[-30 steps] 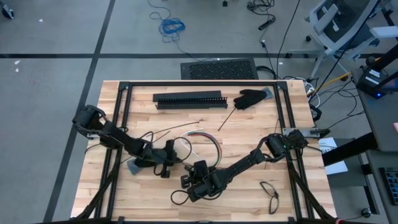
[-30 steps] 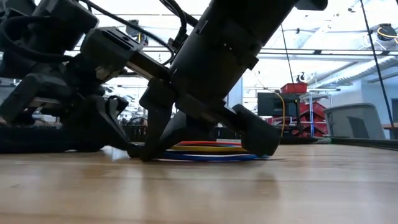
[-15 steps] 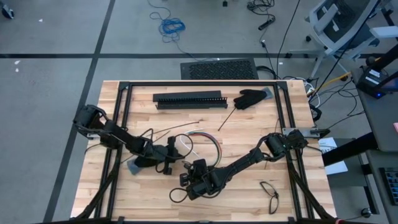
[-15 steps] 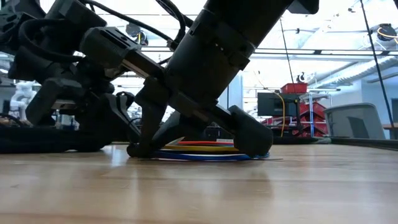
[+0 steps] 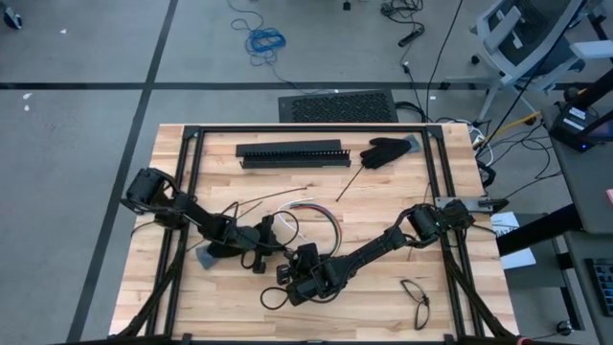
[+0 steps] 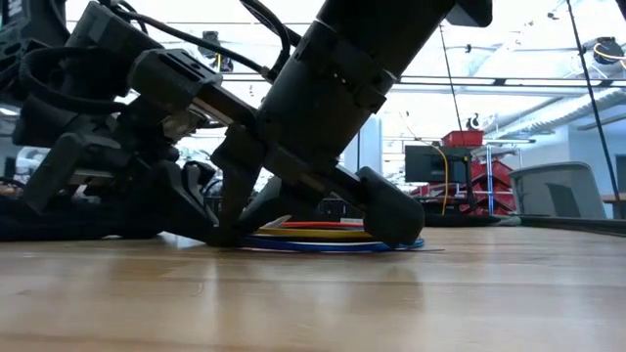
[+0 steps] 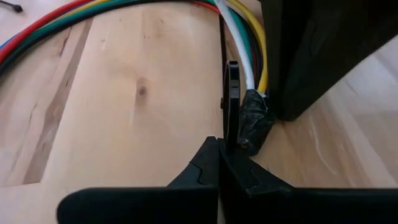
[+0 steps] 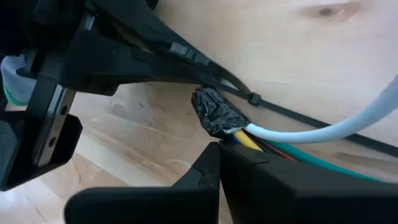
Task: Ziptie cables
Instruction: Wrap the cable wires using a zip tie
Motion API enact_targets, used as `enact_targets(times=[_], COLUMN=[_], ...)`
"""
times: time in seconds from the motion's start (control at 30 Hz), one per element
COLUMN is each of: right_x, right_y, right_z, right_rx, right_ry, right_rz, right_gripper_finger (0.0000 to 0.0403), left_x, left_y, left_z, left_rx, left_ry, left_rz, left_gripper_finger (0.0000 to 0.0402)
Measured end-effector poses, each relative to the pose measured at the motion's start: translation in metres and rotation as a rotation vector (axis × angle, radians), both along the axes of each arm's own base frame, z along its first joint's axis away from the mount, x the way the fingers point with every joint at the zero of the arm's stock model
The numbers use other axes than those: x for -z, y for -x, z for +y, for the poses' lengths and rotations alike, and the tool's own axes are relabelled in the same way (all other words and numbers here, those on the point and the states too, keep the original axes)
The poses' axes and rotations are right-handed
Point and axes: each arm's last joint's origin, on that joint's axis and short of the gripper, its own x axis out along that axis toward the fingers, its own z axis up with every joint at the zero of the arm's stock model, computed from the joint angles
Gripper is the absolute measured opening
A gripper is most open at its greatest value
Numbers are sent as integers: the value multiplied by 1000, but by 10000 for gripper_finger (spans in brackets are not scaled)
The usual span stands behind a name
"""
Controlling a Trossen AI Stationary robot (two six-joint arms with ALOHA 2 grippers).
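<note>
Both dark arms reach low toward the table's middle, the left gripper (image 5: 268, 251) with fingers (image 7: 208, 171) pressed together, the right gripper (image 5: 290, 273) just beside it, likewise closed, fingertips nearly meeting.

The left arm's shoulder end (image 5: 146, 189) now sits lower and a little more to the right in the high view than it did a second ago. The left gripper (image 5: 265, 240) has slid a bit to the right, toward the middle of the frame, closer to the right gripper (image 5: 297, 278). The right gripper has barely moved. In the low view, the left arm's dark parts (image 6: 108, 147) have shifted right, and the right gripper's big finger (image 6: 386, 210) now sits further left than before.
</note>
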Motion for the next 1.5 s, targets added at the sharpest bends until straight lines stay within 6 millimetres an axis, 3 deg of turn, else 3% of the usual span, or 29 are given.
enact_targets(times=[0.5,0.83,1.27,1.37,1.5], right_x=[-2,-18,-21,-31,-60], right_y=[4,16,16,17,24], right_z=[0,-9,3,8,12], right_rx=[56,126,74,40,-89], right_ry=[-23,38,22,-16,7], right_rz=[3,54,16,5,19], right_gripper_finger=[0,0,0,0,7], left_x=[3,10,10,10,5], left_y=[3,17,16,16,17], left_z=[0,4,10,11,10], left_rx=[18,21,11,31,42], left_ry=[-26,-23,-122,-94,-49], left_rz=[25,46,14,21,35], left_gripper_finger=[0,0,0,0,0])
